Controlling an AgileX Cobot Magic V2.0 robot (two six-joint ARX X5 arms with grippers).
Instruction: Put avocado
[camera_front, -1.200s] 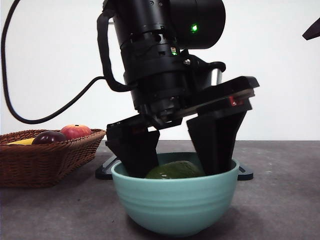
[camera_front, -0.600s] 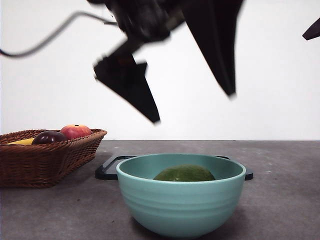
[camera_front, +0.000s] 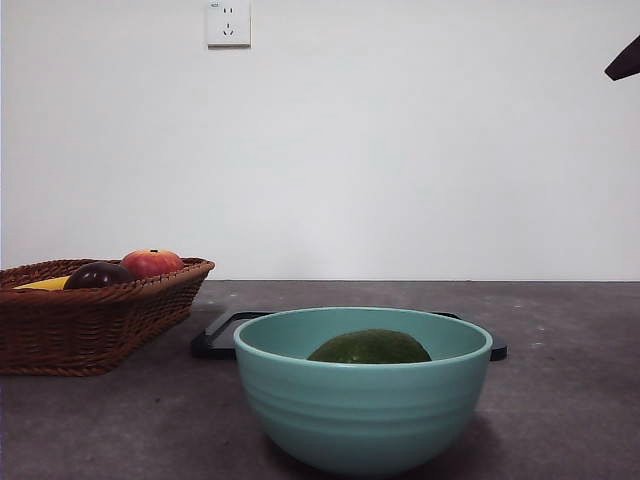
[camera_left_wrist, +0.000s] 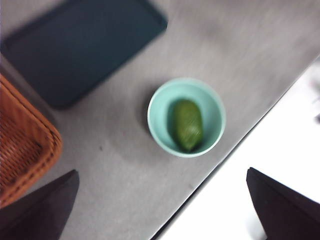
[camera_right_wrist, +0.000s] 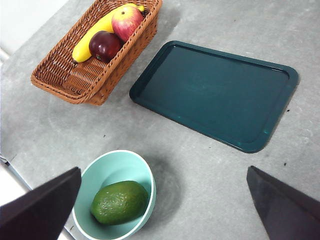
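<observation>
Avocado (camera_front: 369, 347) lay inside the teal bowl (camera_front: 362, 412) at lower centre of the front view, touched by nothing. Left gripper (camera_left_wrist: 165, 210) hung high above, jaws spread wide and empty; right gripper (camera_right_wrist: 165, 210) likewise was wide apart, holding nothing. Wicker basket (camera_front: 95, 320) sat at left.

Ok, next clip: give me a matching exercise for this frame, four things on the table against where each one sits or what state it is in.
Things:
1. avocado
2. banana
3. dark green tray
4. left gripper

Places or states:
a. lying in the wicker basket with the red apple and the dark purple fruit
b. flat on the table, nothing on it
c. lying in the teal bowl
d. high above the bowl, jaws wide apart, holding nothing

Pairs: 1-c, 2-a, 3-b, 4-d
</observation>
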